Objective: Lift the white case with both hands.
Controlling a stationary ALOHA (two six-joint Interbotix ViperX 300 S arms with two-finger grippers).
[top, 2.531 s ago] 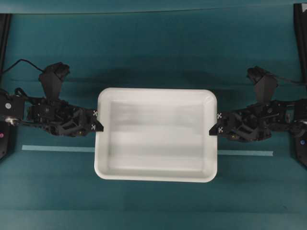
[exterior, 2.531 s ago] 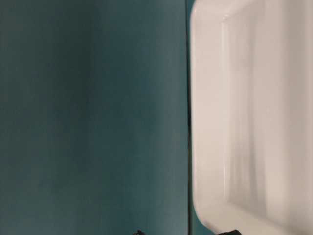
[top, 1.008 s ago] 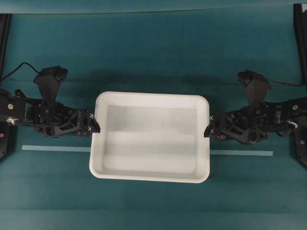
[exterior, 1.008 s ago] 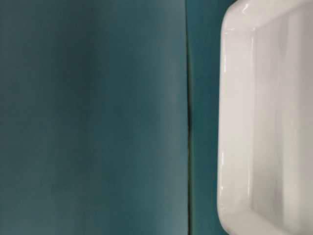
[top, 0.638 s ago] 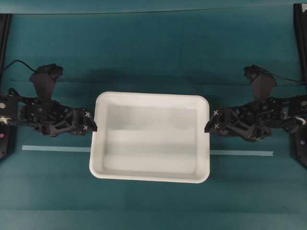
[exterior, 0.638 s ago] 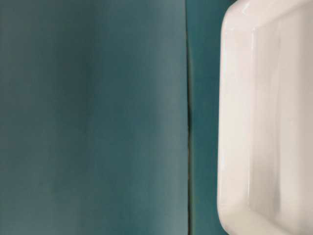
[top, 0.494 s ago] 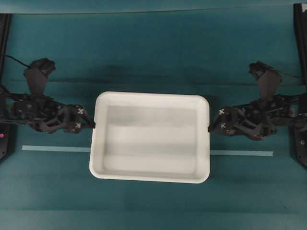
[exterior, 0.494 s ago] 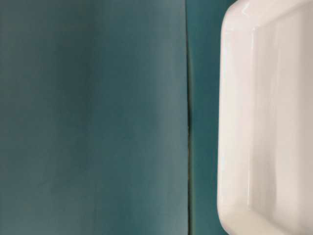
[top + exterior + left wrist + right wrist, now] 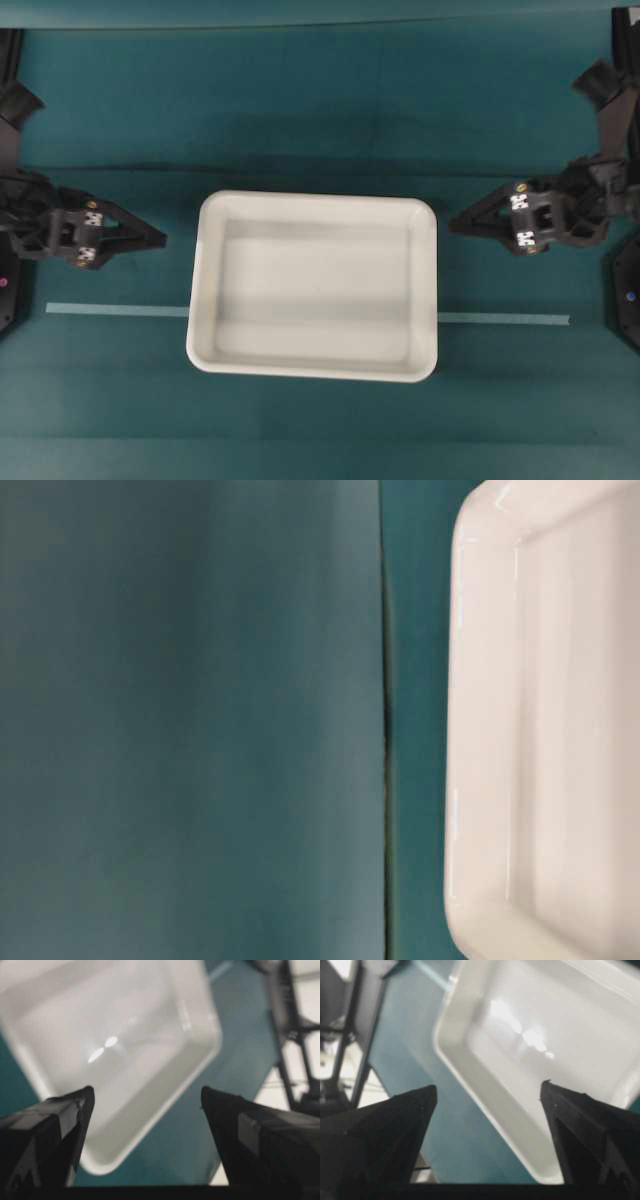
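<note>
The white case point(image 9: 313, 285) lies flat in the middle of the teal surface point(image 9: 320, 110), its long sides running along the surface's near and far edges. A thin pale tape strip point(image 9: 115, 310) runs beneath it toward both side edges. The left gripper point(image 9: 158, 238) and right gripper point(image 9: 456, 223) sit well apart from the case's short ends, jaws wide and holding nothing.

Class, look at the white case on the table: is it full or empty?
Empty. The overhead view shows the white case with a bare floor, and both wrist views show only glare spots on its inside.
</note>
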